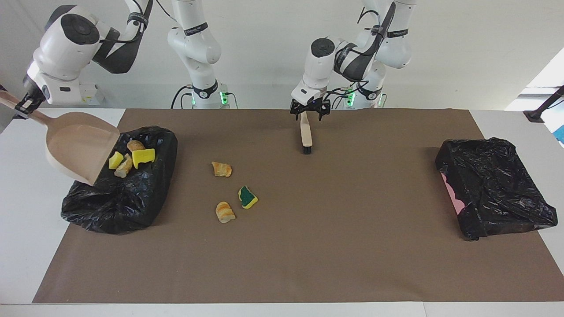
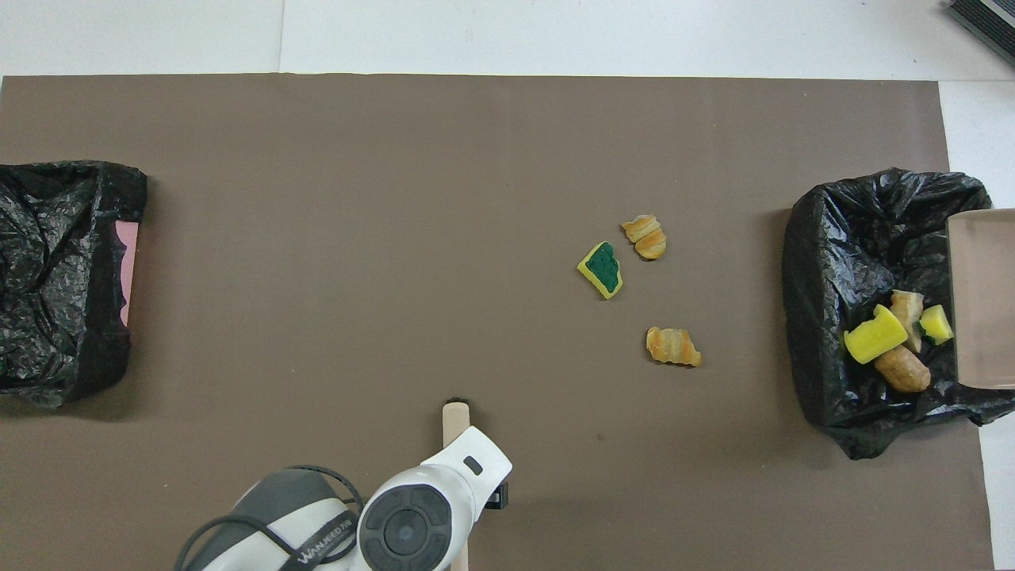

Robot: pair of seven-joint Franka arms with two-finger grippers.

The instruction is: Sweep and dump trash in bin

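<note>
My right gripper is shut on the handle of the beige dustpan, which hangs tipped over the black-bagged bin at the right arm's end of the table. Several trash scraps lie inside the bin, seen from above as yellow sponge and tan lumps. Three scraps stay on the mat: a bread lump, a green-backed sponge, and another bread lump. My left gripper stands open above the beige brush, whose bristles rest on the mat.
A second black-bagged bin with a pink edge sits at the left arm's end of the table. The brown mat covers most of the white table.
</note>
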